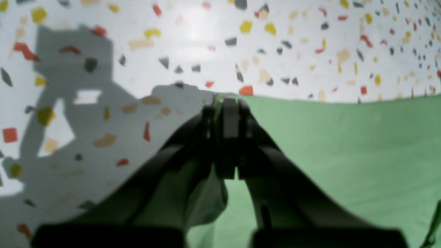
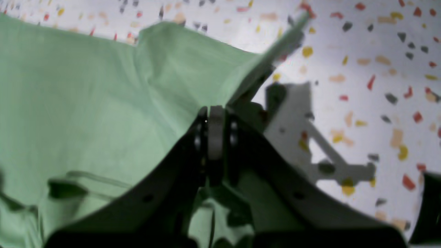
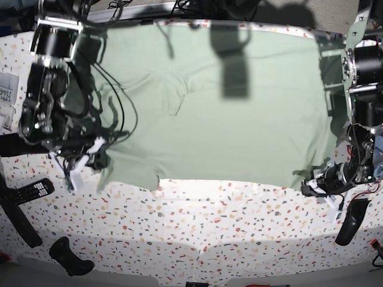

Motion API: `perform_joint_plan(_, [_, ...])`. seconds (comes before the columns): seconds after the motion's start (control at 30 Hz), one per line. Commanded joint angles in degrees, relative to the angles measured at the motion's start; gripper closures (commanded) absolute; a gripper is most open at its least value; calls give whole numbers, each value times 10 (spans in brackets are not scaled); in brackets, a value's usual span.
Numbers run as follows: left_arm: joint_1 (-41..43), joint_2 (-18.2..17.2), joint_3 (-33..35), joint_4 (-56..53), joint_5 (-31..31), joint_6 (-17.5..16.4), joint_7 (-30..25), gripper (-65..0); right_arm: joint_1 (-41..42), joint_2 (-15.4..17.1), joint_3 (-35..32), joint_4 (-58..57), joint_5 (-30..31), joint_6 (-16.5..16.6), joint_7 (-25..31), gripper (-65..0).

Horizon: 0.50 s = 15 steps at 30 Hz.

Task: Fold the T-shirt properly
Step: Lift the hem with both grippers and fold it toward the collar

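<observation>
The pale green T-shirt lies spread wide over the speckled table. My left gripper is shut on the shirt's edge, with cloth bunched under the fingers. In the base view the left gripper is at the shirt's near right corner. My right gripper is shut on a fold of the shirt, and a sleeve edge stands up beyond it. In the base view the right gripper is at the shirt's near left corner. Collar, buttons and logo do not show.
A black remote and a dark strip lie at the left edge. A black handle-like object lies at the near left and another black object at the near right. Cables hang over the shirt's left side.
</observation>
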Motion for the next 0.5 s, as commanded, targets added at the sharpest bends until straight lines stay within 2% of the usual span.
perform_joint_plan(0.0, [-20, -10, -2, 11, -23, -3, 4, 0, 3, 8, 2, 25, 8, 5, 12, 0])
perform_joint_plan(0.1, [-20, -27, -2, 11, -87, -4, 48, 0, -30, 8, 3, 64, 7, 5, 8, 0])
perform_joint_plan(0.37, [-17, -104, -2, 11, -230, -7, 136, 0, -97, 8, 3, 157, 7, 5, 5, 0])
perform_joint_plan(0.47, [-16, -125, -2, 11, -290, -41, 189, 0, -115, 8, 3, 187, 7, 5, 2, 0])
